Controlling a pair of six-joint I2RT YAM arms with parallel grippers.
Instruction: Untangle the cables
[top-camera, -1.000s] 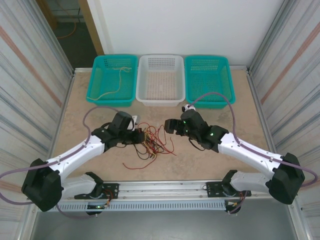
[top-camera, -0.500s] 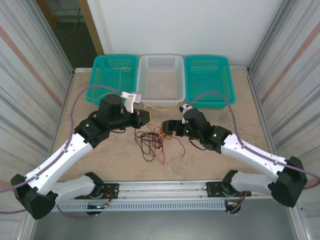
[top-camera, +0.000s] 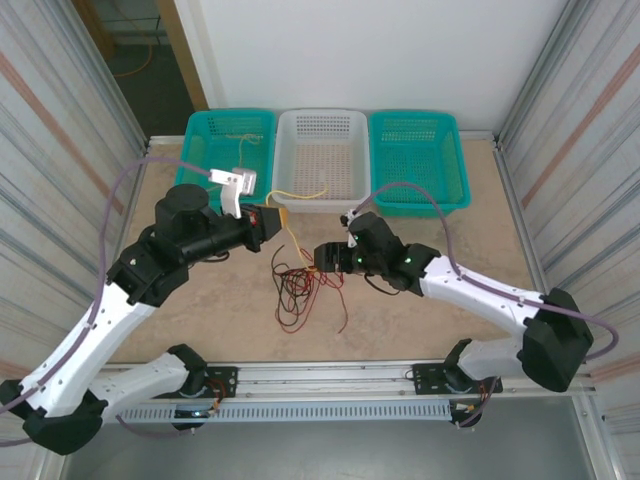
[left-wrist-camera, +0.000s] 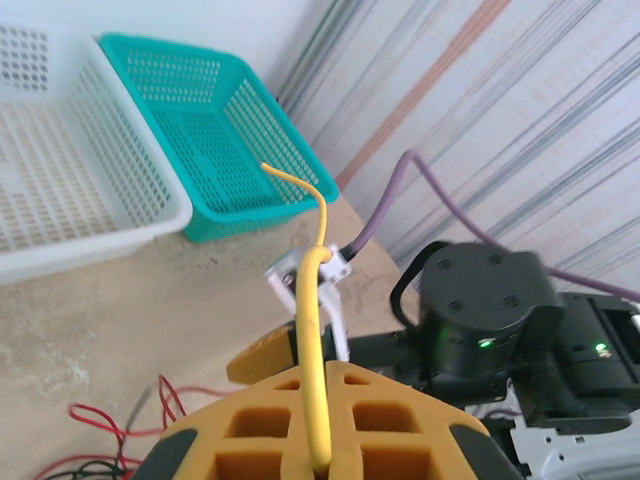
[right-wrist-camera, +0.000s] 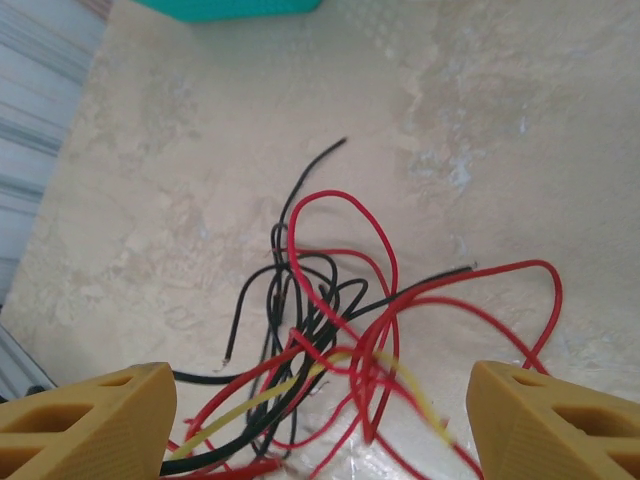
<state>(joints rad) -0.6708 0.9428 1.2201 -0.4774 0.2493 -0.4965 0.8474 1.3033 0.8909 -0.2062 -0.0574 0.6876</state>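
The cables lie as a tangle (top-camera: 298, 285) of red and black wires on the table's middle. My left gripper (top-camera: 277, 215) is raised above the table and shut on a yellow cable (top-camera: 300, 195). That cable arcs over the white basket's front and trails down into the tangle. In the left wrist view the yellow cable (left-wrist-camera: 312, 330) sticks up from between the pinched orange fingers (left-wrist-camera: 250, 440). My right gripper (top-camera: 320, 258) hovers low at the tangle's right side, open. Red, black and yellow strands (right-wrist-camera: 330, 330) lie between its fingers (right-wrist-camera: 90, 425).
Three baskets line the far edge: a teal basket (top-camera: 200, 165) with a pale cable (top-camera: 243, 140) in it, a white basket (top-camera: 322, 190) and another teal basket (top-camera: 418, 195). Ribbed walls close both sides.
My left arm has risen, drawing the yellow cable up out of the tangle. The right gripper moved left onto the tangle, and its jaws have narrowed a little.
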